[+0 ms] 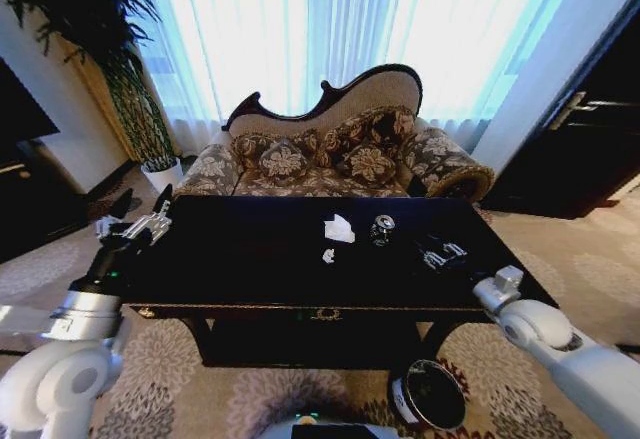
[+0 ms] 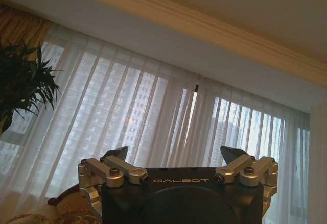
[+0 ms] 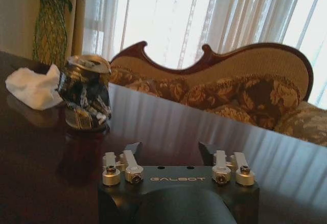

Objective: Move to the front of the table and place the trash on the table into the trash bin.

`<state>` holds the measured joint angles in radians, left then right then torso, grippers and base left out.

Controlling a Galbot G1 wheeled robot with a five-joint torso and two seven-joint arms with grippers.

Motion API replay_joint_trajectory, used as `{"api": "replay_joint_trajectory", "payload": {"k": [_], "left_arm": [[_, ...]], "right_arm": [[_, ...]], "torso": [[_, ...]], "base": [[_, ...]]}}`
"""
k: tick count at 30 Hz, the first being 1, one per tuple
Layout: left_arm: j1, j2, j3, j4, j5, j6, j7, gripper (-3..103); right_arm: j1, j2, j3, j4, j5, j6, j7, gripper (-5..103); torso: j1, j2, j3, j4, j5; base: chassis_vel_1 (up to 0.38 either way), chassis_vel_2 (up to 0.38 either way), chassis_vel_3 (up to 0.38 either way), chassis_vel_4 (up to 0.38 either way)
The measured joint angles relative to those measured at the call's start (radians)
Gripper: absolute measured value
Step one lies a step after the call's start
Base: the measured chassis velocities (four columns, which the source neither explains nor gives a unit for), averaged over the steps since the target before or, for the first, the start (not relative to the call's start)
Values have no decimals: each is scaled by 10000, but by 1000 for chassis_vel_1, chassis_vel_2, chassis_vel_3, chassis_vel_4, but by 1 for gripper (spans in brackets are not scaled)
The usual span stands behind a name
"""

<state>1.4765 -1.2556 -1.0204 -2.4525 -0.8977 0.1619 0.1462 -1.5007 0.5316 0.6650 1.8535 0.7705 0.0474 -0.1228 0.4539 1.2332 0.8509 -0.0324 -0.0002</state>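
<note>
A living room: ornate sofa (floral cushions), sheer curtains, patterned carpet.

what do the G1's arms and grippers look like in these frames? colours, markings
Arms: rounded glossy white shells; the left arm has a silver wrist section, then black. Left gripper and right gripper: black body with "GALBOT" in pale lettering, silver metal finger linkages with dark screws, dark wedge-shaped fingertips. The right arm ends in a silvery-white wrist joint.

Left gripper raised, right gripper held low, both with jaws apart.
</note>
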Motion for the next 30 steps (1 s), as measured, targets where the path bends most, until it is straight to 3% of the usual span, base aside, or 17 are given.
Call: {"api": "replay_joint_trajectory", "payload": {"k": [4,8,11,14,22,26,30], "left_arm": [[-30,30,36,24,8,15,-2,100],[-45,138,-22,41,-19,24,-29,100],[-40,175,-92,62,-48,24,-35,100],[-34,199,-149,64,-80,24,-36,100],[64,176,-321,61,-161,18,-39,100],[125,160,-355,71,-55,-9,-38,100],[127,156,-339,71,-10,-14,-36,100]], "right_arm": [[-371,83,377,83,149,-85,-349,77],[-964,193,958,510,1288,-89,-1132,93],[-1017,245,1007,872,1748,-132,-1202,99],[-990,289,929,1220,1876,-244,-984,100],[-609,421,182,2268,1242,-1288,1265,100],[-272,344,-67,2353,1364,-1558,1984,100],[-56,147,-139,2216,1444,-1602,2117,100]], "torso": [[0,0,0,-2,0],[-1,0,-1,-3,0],[0,0,-1,-2,-1],[0,0,0,-1,-2],[0,0,0,-2,-2],[0,0,0,0,-1],[0,0,0,-1,-1]], "base": [[0,0,0,0],[0,0,0,0],[0,0,0,0],[0,0,0,0],[0,0,0,0],[0,0,0,0],[0,0,0,0]]}}
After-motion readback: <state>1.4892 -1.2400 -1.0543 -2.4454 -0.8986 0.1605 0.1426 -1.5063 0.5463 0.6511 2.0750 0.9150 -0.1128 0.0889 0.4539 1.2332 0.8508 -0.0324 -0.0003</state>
